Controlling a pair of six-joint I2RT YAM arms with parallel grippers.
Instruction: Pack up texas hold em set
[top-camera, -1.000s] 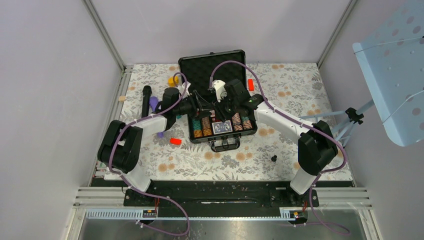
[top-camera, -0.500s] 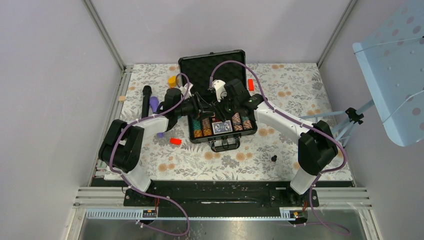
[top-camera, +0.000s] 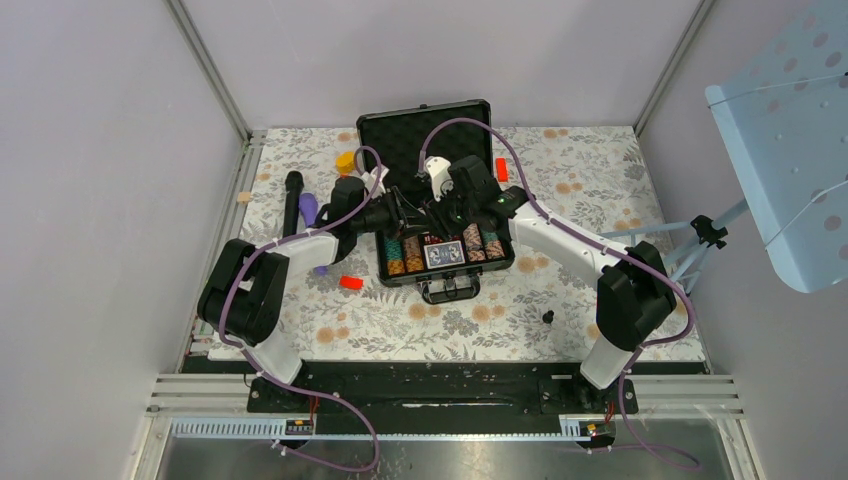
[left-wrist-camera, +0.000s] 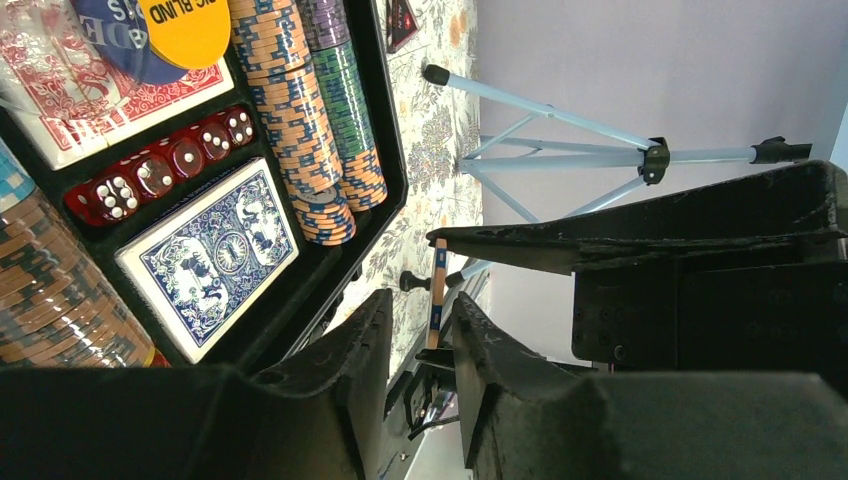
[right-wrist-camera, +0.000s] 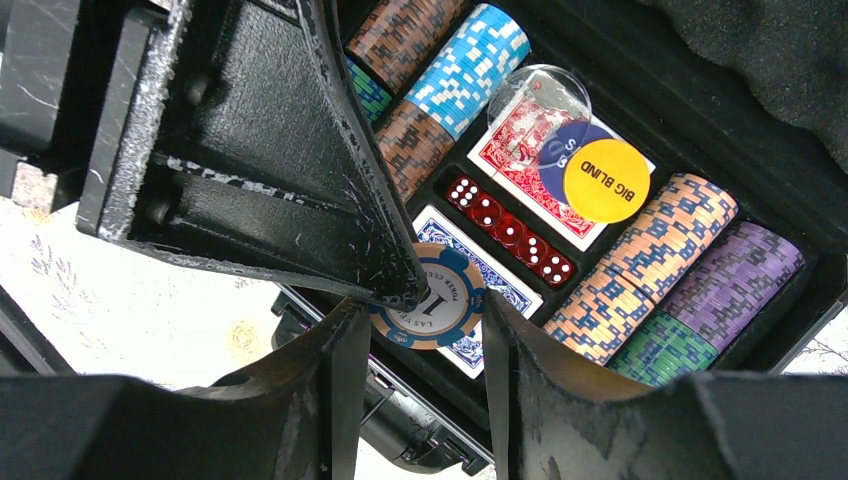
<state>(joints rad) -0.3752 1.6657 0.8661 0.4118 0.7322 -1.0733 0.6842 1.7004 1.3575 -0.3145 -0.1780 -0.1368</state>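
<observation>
Right wrist view: my right gripper (right-wrist-camera: 422, 305) pinches one chip (right-wrist-camera: 428, 296) by its rim, over the deck (right-wrist-camera: 505, 288) in the open case (top-camera: 425, 135). My left gripper's (left-wrist-camera: 420, 302) narrow jaws straddle its faces, not quite clamped. I judge this a handover for slotting it edgewise.

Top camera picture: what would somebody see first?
The open black case in the table's middle, packed with rows of striped poker chips, red dice and a yellow Big Blind disc. Above it, the right gripper pinches one chip that sits between the left gripper's fingers too.
</observation>
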